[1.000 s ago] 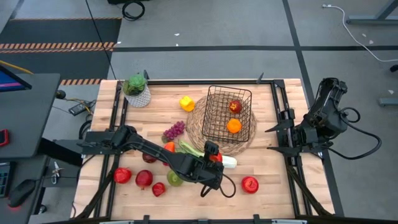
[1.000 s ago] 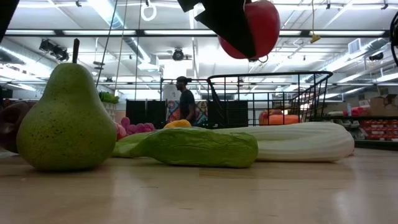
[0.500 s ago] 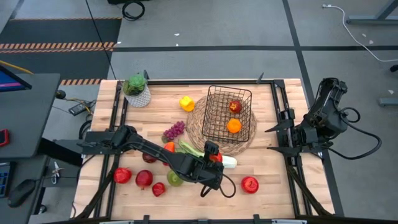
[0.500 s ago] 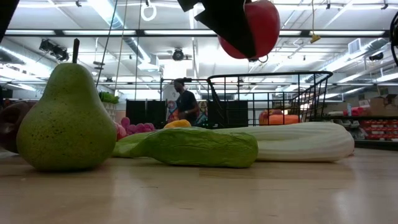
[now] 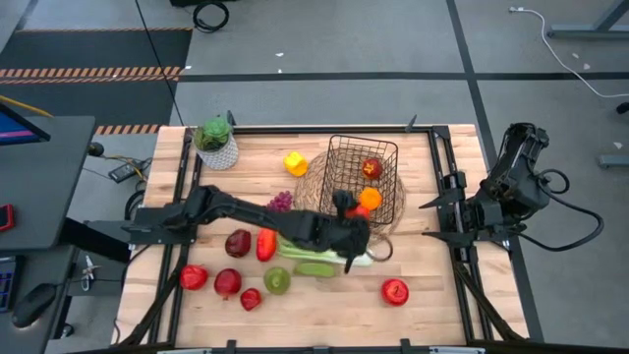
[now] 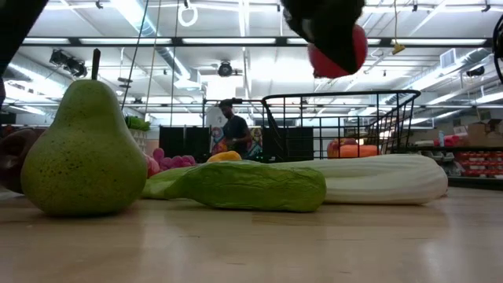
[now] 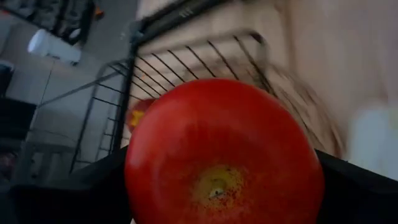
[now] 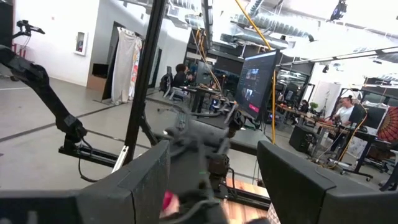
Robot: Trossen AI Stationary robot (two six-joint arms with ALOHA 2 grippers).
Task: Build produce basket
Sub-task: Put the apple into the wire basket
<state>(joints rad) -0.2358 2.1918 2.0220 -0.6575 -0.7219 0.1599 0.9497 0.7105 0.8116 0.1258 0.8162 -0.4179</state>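
Observation:
My left gripper (image 5: 347,218) is shut on a red apple (image 7: 224,149) and holds it in the air just short of the near side of the black wire basket (image 5: 362,177). The apple also shows high up in the low view (image 6: 339,53). The basket stands on a round woven mat (image 5: 313,192) and holds a red apple (image 5: 371,168) and an orange (image 5: 370,198). My right gripper (image 5: 439,218) waits open and empty at the table's right edge. My left gripper pinches the red apple by two opposite sides, one dark finger (image 7: 87,190) on each. The apple's dimpled end (image 7: 216,186) faces the wrist camera. It is lifted clear of the table, higher than the basket's upper rim (image 6: 338,97).
On the table's near half lie a leek (image 5: 329,253), a cucumber (image 5: 314,267), a pear (image 5: 277,280), a red pepper (image 5: 265,244), a dark apple (image 5: 238,242) and several red apples (image 5: 395,291). Grapes (image 5: 280,204), a yellow pepper (image 5: 294,162) and a potted plant (image 5: 216,141) lie farther back.
My left gripper has carried the red apple toward the table's far edge and a little right, up to the basket's near side, still shut on it. The red pepper and dark apple that the arm hid now show.

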